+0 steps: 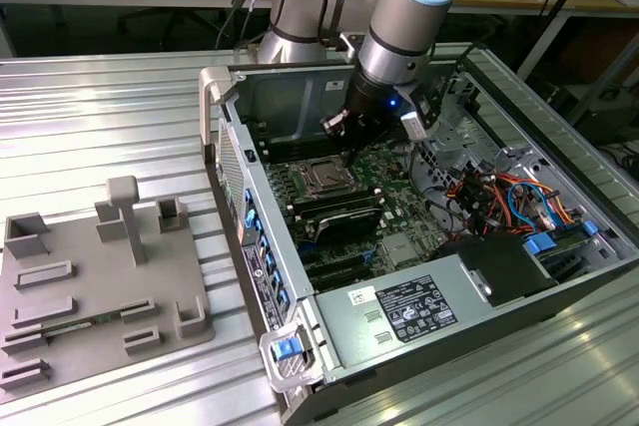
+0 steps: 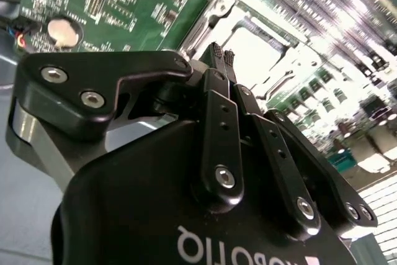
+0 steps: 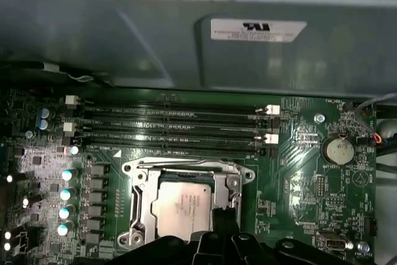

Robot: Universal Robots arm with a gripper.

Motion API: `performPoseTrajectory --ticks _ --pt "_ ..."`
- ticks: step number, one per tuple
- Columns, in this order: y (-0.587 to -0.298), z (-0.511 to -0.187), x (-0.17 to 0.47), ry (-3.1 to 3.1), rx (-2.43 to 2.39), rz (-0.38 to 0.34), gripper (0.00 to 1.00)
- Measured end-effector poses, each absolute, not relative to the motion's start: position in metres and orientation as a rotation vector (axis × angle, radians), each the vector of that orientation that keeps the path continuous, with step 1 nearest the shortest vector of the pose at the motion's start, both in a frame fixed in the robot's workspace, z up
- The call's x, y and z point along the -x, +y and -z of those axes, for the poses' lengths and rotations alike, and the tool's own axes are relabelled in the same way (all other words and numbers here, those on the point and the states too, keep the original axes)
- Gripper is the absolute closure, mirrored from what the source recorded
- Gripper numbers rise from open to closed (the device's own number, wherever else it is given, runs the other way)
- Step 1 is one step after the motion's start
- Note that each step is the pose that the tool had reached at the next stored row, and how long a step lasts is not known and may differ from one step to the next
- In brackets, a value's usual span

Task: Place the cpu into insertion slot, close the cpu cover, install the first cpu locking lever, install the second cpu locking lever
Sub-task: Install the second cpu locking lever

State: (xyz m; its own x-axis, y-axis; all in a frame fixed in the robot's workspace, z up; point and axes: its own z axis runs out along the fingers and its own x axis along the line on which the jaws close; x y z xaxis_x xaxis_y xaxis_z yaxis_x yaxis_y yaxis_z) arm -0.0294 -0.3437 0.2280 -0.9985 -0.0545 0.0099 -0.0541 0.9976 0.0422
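Observation:
The cpu (image 3: 183,209) lies flat in the insertion slot (image 3: 128,170), silvery-tan face up. The cpu cover (image 3: 141,198) is down around it as a silvery frame. My gripper (image 3: 224,216) hangs just above the socket's edge, beside the chip. In the second wrist view the gripper (image 2: 221,54) has its black fingertips pressed together with nothing between them, over the cover (image 2: 231,5). In the exterior view the gripper (image 1: 336,127) sits inside the open computer case, just behind the slot (image 1: 327,179). I cannot tell how the locking levers stand.
Long black memory slots (image 3: 173,122) run between the socket and the grey case wall (image 3: 186,48). A coin battery (image 3: 339,149) sits on the board. The power supply (image 1: 409,311) and loose cables (image 1: 499,192) crowd the case. A grey fixture tray (image 1: 90,286) lies at the exterior view's left.

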Motion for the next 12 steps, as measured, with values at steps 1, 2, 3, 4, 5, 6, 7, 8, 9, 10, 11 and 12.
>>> performPoseTrajectory --ticks 1,2,3,4,5,6,7,8,9,10,11,12 --pt "-0.345 -0.228 0.029 -3.129 -0.085 0.066 0.89" --pt "-0.346 -0.228 0.029 -3.129 -0.085 0.066 0.89" --pt "-0.348 -0.229 0.029 -3.129 -0.085 0.065 0.89" --pt "-0.349 -0.229 0.029 -3.129 -0.085 0.065 0.89" --pt "-0.351 -0.229 0.029 -3.129 -0.085 0.065 0.89" --pt "-0.353 -0.229 0.029 -3.129 -0.085 0.064 0.89" --pt "-0.355 -0.229 0.029 -3.129 -0.085 0.064 0.89" --pt "-0.357 -0.229 0.029 -3.129 -0.085 0.063 0.89" --pt "-0.360 -0.229 0.029 -3.129 -0.085 0.063 0.89" --pt "-0.362 -0.230 0.029 -3.129 -0.085 0.062 0.89" --pt "-0.363 -0.230 0.029 -3.129 -0.085 0.060 0.89" --pt "-0.363 -0.231 0.029 -3.129 -0.085 0.056 0.89"
